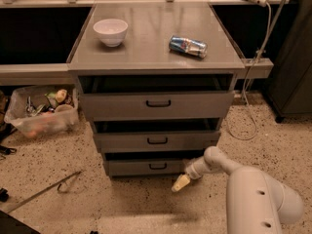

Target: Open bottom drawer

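Note:
The grey cabinet point(156, 48) has three drawers. The bottom drawer point(141, 167) is the lowest and smallest, with a small black loop handle point(158, 166). It stands slightly out, with a dark gap above its front. My gripper point(180, 183) has cream fingers and hangs low over the floor, just right of and in front of the handle, apart from the drawer front. My white arm point(253, 194) reaches in from the lower right.
A white bowl point(110, 31) and a lying can point(188, 46) sit on the cabinet top. A clear bin of clutter point(41, 112) stands on the floor at left. A metal rod point(44, 190) lies on the floor. A cable point(253, 77) hangs at right.

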### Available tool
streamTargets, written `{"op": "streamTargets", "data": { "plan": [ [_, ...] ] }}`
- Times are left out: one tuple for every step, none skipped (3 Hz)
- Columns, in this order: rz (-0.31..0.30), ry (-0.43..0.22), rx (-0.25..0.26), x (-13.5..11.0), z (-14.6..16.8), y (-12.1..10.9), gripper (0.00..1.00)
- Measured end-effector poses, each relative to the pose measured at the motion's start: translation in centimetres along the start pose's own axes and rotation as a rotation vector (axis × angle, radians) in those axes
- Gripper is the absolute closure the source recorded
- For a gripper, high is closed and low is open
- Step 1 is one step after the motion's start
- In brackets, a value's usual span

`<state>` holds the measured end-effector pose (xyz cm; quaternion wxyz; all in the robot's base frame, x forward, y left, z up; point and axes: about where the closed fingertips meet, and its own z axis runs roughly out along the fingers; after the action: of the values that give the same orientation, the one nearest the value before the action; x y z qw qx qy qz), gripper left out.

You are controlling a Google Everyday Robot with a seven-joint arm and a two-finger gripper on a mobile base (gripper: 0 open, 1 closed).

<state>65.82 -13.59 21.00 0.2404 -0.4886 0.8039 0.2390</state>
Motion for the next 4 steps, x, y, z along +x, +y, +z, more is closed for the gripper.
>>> {"op": "streamTargets", "data": {
  "plan": [
    [0.030,0.024,-0.112,1.3,-2.5,4.5,0.00],
    [0.033,0.030,-0.141,1.6,-2.5,5.8,0.00],
    [-0.011,-0.024,-0.082,0.3,-1.9,4.3,0.00],
    [-0.070,-0.098,0.016,-2.0,-1.0,1.8,0.00]
  ]
}}
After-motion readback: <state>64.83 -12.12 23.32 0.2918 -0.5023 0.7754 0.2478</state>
